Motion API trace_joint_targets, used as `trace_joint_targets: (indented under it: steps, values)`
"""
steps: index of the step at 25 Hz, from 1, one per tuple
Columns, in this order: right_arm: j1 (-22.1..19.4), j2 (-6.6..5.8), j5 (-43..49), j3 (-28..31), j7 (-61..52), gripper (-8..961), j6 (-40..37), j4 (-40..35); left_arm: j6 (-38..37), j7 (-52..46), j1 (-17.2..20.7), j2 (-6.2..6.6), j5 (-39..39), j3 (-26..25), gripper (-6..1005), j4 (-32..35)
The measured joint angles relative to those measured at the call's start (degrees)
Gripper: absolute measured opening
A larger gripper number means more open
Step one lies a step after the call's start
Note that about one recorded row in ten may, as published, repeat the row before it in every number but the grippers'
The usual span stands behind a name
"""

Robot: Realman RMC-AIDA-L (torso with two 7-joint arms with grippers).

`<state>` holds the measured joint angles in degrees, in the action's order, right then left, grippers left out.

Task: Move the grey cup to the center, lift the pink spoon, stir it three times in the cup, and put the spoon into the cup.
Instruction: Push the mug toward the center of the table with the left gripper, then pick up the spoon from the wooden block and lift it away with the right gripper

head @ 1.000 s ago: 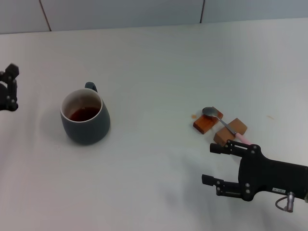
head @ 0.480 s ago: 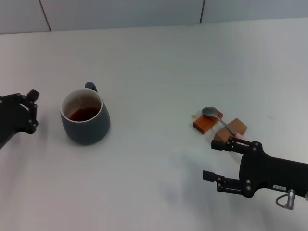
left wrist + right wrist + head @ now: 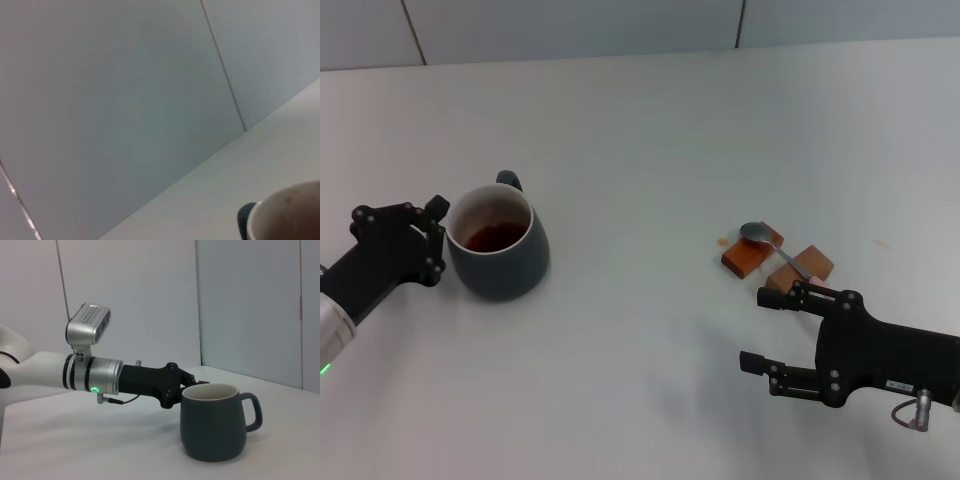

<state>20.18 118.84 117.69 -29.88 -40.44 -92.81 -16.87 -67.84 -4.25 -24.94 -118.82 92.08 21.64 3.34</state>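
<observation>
The grey cup [image 3: 500, 250] stands at the left of the table, handle to the far side, with dark reddish liquid inside. My left gripper [image 3: 438, 237] is open, right beside the cup's left wall, one finger on each side of that edge. The left wrist view shows only the cup's rim [image 3: 287, 200]. The right wrist view shows the cup [image 3: 215, 427] with the left gripper [image 3: 176, 390] at its rim. The pink spoon [image 3: 758, 234] lies across two wooden blocks [image 3: 744, 258]. My right gripper [image 3: 755, 329] is open, just in front of the spoon's handle end.
The white table [image 3: 640, 140] reaches a pale panelled wall at the back. The two brown blocks under the spoon sit close to the right gripper's upper finger.
My left arm has moved right from the table's left edge up to the cup. The right gripper has barely shifted. Cup and spoon have not moved.
</observation>
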Motion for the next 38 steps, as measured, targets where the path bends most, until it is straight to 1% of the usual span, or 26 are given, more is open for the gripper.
trace_joint_targets:
  steps: [2,14,17,32,38]
  values:
    - [0.0,-0.01,0.0,0.0,0.0,776,0.1,0.0,0.0,0.0,-0.5,-0.01,0.0,1.0,5,-1.1]
    - [0.0,-0.01,0.0,0.0,0.0,776,0.1,0.0,0.1,0.0,-3.3,-0.23,0.1,2.7,7,-5.1]
    - [0.0,-0.01,0.0,0.0,0.1,777,0.1,0.0,0.0,0.0,-4.2,-0.27,0.2,3.4,8,-7.2]
    - [0.1,-0.01,0.0,0.0,0.3,777,0.0,0.2,-0.3,1.5,-6.6,-0.36,0.2,3.3,11,-15.1]
    - [0.4,0.00,0.0,0.0,0.3,778,0.0,0.2,-0.3,1.5,-6.6,-0.36,0.2,3.3,12,-15.9]
